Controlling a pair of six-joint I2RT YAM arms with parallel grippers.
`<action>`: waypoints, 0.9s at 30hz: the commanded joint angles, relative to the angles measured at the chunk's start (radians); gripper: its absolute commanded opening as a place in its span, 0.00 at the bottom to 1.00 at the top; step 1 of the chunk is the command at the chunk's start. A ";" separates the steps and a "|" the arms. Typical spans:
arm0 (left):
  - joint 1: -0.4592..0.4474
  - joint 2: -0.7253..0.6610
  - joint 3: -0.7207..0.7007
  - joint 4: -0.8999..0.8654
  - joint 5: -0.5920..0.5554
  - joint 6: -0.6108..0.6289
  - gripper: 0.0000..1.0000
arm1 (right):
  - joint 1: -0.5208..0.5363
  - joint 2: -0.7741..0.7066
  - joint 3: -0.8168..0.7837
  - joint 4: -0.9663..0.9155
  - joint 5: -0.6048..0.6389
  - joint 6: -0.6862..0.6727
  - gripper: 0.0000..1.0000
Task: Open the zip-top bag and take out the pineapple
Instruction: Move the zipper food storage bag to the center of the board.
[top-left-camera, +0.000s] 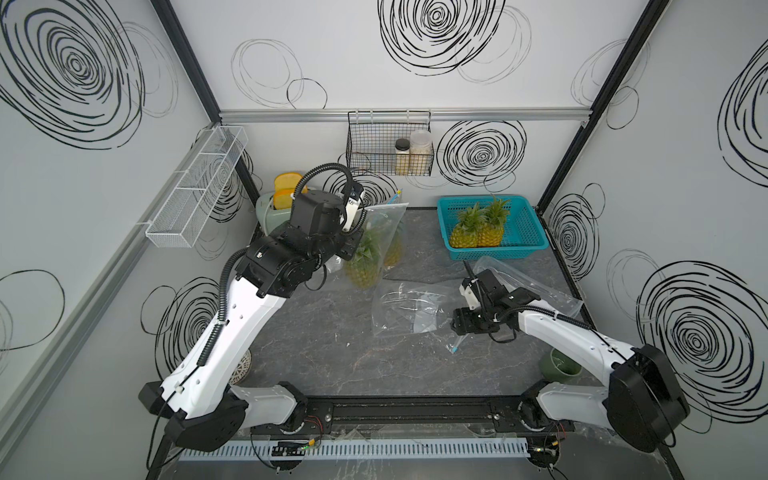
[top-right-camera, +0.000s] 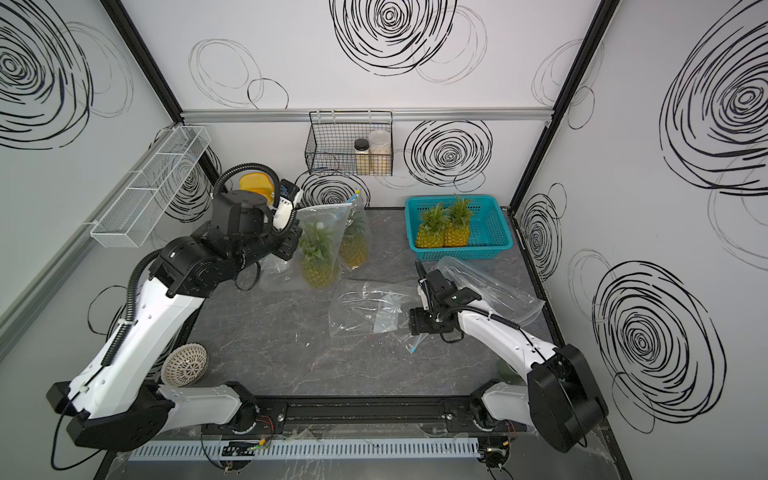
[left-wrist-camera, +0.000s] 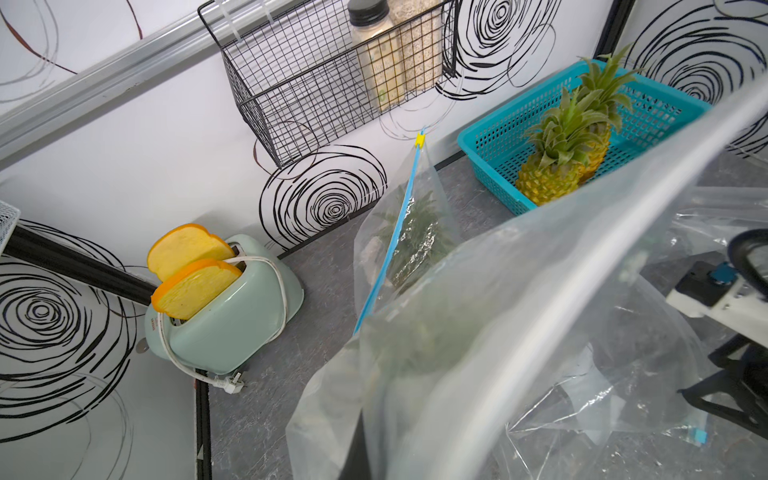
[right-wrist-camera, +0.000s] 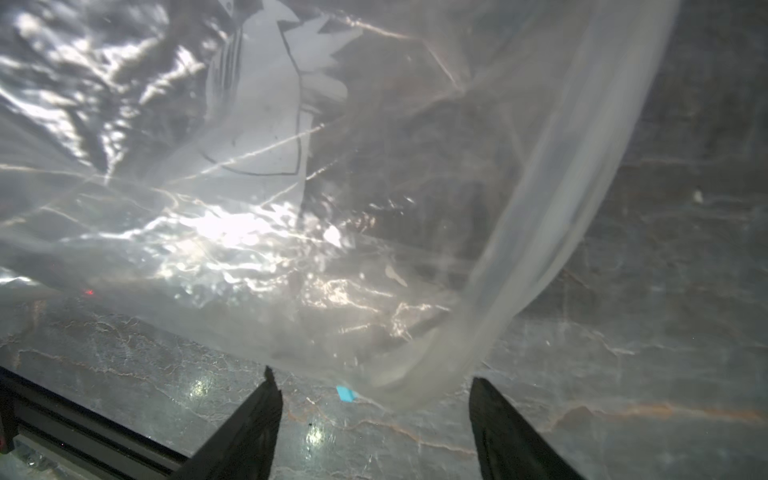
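Observation:
A clear zip-top bag (top-left-camera: 376, 232) (top-right-camera: 320, 224) stands upright at the back left with a pineapple (top-left-camera: 365, 268) (top-right-camera: 318, 266) inside. My left gripper (top-left-camera: 348, 249) (top-right-camera: 291, 245) is shut on the bag's left edge. In the left wrist view the bag (left-wrist-camera: 519, 316) fills the foreground and hides the jaws. My right gripper (top-left-camera: 453, 326) (top-right-camera: 411, 326) (right-wrist-camera: 374, 380) hangs open low over the table, nothing between its fingers. The edge of an empty bag (top-left-camera: 405, 307) (right-wrist-camera: 291, 208) lies just ahead of it.
A second bagged pineapple (top-right-camera: 353, 247) with a blue zip strip (left-wrist-camera: 395, 232) stands behind the held bag. A teal basket (top-left-camera: 525, 232) holds two pineapples. Another empty bag (top-left-camera: 536, 286) lies behind my right arm. A toaster (left-wrist-camera: 232, 324) sits in the back left corner.

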 joint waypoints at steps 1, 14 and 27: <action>-0.026 -0.056 0.071 0.068 -0.030 -0.026 0.00 | 0.005 0.069 0.035 0.124 -0.118 0.006 0.48; -0.107 -0.084 0.144 0.032 -0.059 -0.056 0.00 | 0.159 0.474 0.414 0.276 -0.318 -0.036 0.23; -0.146 -0.132 0.040 0.081 0.053 -0.108 0.00 | 0.107 0.262 0.357 0.268 -0.174 0.042 0.66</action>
